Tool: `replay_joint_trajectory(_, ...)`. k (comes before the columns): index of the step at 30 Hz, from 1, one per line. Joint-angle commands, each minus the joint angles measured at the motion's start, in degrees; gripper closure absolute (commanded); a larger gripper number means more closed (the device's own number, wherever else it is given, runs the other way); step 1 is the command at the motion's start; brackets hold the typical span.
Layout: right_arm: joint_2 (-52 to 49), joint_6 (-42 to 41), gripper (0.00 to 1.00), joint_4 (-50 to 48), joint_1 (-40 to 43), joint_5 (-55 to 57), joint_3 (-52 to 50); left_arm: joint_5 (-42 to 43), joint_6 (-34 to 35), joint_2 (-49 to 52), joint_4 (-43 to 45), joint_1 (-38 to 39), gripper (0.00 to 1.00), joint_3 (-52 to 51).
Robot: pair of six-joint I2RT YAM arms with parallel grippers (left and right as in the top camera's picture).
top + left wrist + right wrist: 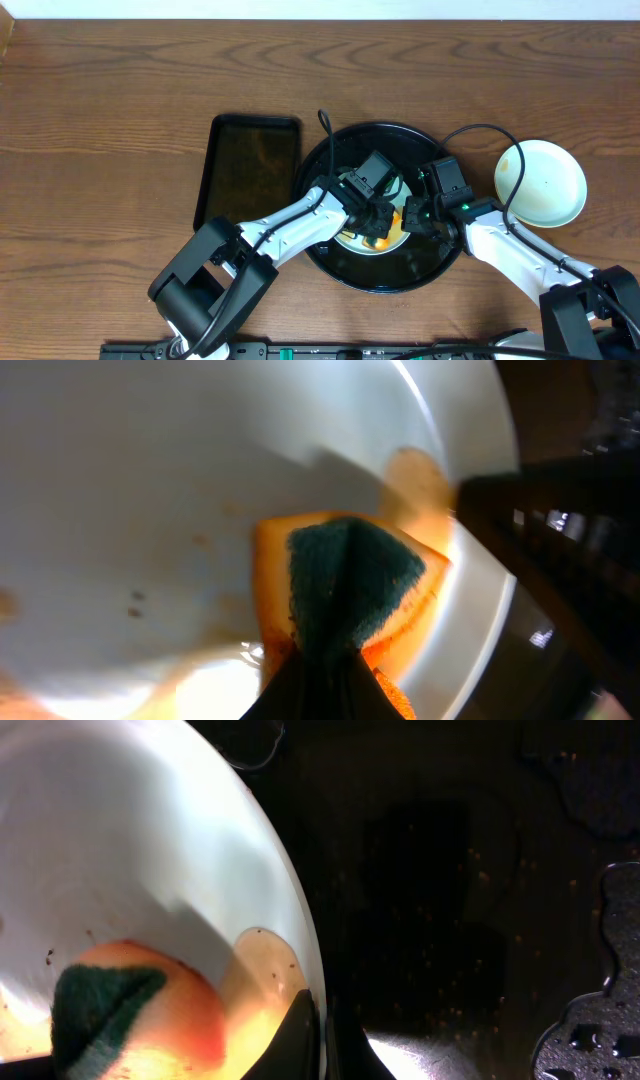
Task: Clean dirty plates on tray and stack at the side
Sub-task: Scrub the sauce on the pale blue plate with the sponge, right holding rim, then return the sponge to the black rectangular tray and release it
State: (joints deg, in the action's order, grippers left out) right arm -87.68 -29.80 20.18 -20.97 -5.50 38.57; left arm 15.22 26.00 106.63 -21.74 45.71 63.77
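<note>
Wood table (100, 100) carrying a round black tray (385, 283). One plate (150, 480) lies inside the tray; a side plate (545, 185) rests on the table just right of it. Right gripper (322, 1032) pinches the plate rim; left gripper (320, 665) clamps an orange-green sponge (350, 585) against the plate.

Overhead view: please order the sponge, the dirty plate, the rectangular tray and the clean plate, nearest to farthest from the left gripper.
From the left gripper:
1. sponge, in its grip.
2. dirty plate, under the sponge, in the round tray.
3. rectangular tray, to its left.
4. clean plate, far right, on the table.
</note>
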Motion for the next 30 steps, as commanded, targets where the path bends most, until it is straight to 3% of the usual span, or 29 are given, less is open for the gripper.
replay_joint_trajectory(1,-1.2,0.0,0.99,1.7,0.3,3.5,-1.9,-12.5,-1.1,0.9,-0.5,-1.7,0.92,-0.6)
replay_joint_trajectory(5,-1.2,0.0,0.99,1.7,0.3,3.5,-1.9,-20.7,-1.1,0.9,-0.8,-5.5,0.92,-0.6)
replay_joint_trajectory(9,-1.2,0.0,0.99,1.7,0.3,3.5,-1.9,-22.1,-1.1,0.9,-1.2,-10.5,0.92,-0.5)
replay_joint_trajectory(11,-1.2,0.0,0.99,1.7,0.3,3.5,-1.9,-19.6,-1.8,0.4,-1.9,-12.1,0.93,-0.3)
replay_joint_trajectory(15,-1.2,0.0,0.98,1.5,0.3,3.5,-1.9,-6.2,-6.5,-3.0,-2.8,-13.0,0.93,0.0)
replay_joint_trajectory(18,-1.2,0.0,0.82,1.2,0.3,3.5,-1.9,-3.4,-6.5,-7.3,-6.4,-12.9,0.93,0.0)
replay_joint_trajectory(20,-1.2,0.0,0.79,1.0,0.3,3.5,-1.9,-3.7,-6.5,-10.1,-8.7,-13.0,0.93,0.0)
replay_joint_trajectory(25,-1.2,0.0,0.80,0.2,0.3,3.5,-1.9,-6.9,-6.9,-16.7,-12.1,-14.9,0.92,0.0)
replay_joint_trajectory(30,-1.2,0.0,0.89,0.2,0.3,3.5,-1.9,-13.4,-6.9,-18.9,-14.9,-19.9,0.92,-0.1)
